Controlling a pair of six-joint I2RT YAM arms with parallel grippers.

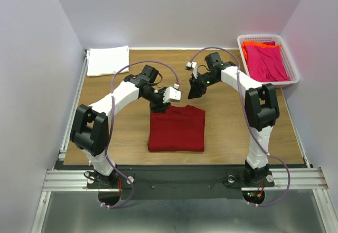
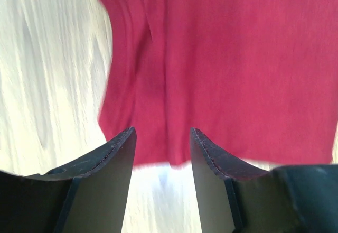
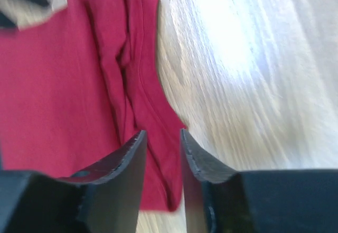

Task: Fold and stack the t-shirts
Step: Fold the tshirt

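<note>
Top external view: wooden desk [image 1: 227,132], white walls [image 1: 174,11] — folded dark red t-shirt [image 1: 177,130] under left hand [image 2: 162,131], half-open, and right hand [image 3: 162,132], narrow — both empty.

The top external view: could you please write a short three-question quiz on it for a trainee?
1. True or false: the dark red cloth t-shirt lies folded on the wooden table.
2. Fill in: the white cloth t-shirt lies folded at the table's far ___ corner.
3. Where are the bright pink cloth t-shirt and the orange cloth t-shirt?
A) in the white plastic lattice basket
B) on the dark red t-shirt
C) beside the white t-shirt

Key: 1 true; 2 left; 3 A.
</note>
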